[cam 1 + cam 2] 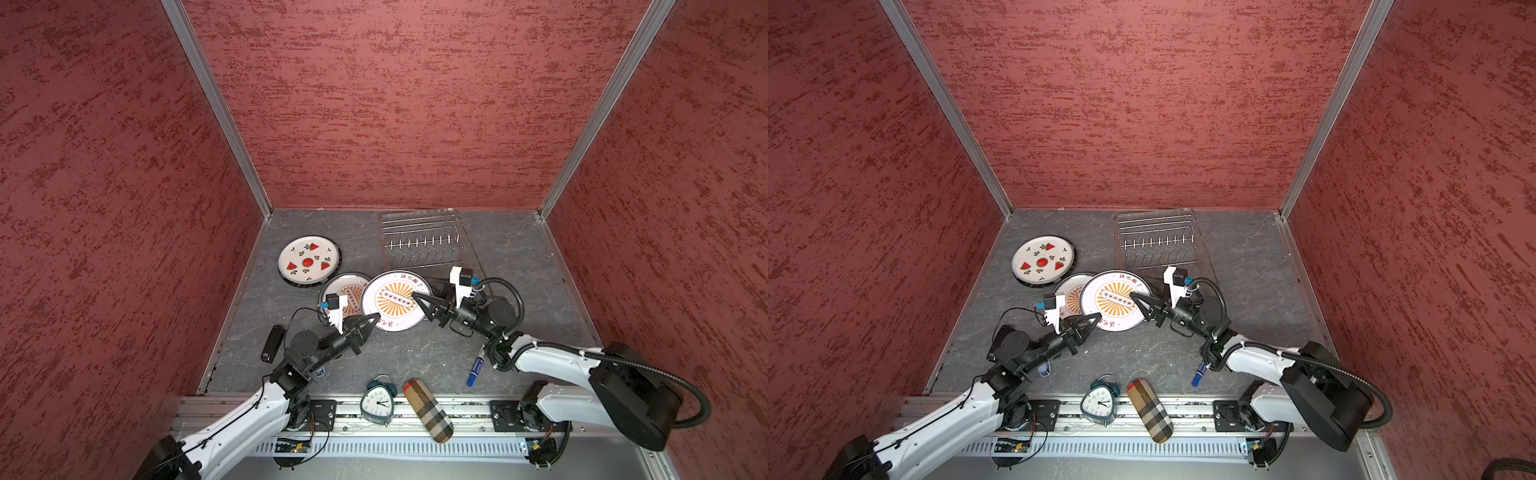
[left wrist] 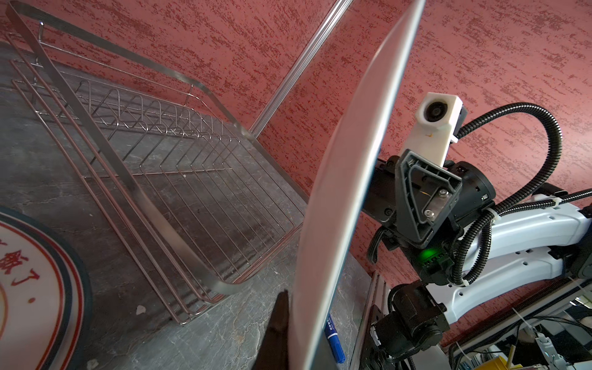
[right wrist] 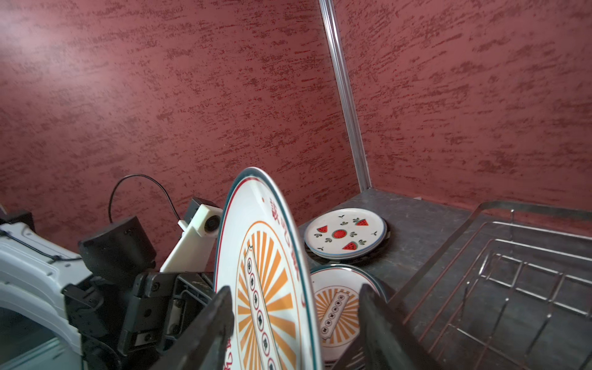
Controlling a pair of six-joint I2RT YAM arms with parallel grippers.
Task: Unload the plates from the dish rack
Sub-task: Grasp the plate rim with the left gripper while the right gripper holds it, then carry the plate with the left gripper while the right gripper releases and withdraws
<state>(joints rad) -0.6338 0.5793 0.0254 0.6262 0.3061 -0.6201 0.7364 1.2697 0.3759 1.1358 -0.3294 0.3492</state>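
Plate [image 1: 390,301]: aloft, at 6 o'clock of the rack [image 1: 419,243]. Our left fingers [image 1: 368,322] pinch its rim; right fingers [image 1: 424,302] stand wide. We risk a pivot and drop from this one-edge grip.

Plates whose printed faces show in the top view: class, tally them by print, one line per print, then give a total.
Watermelon plate: 1
Orange sunburst plates: 2
Total: 3
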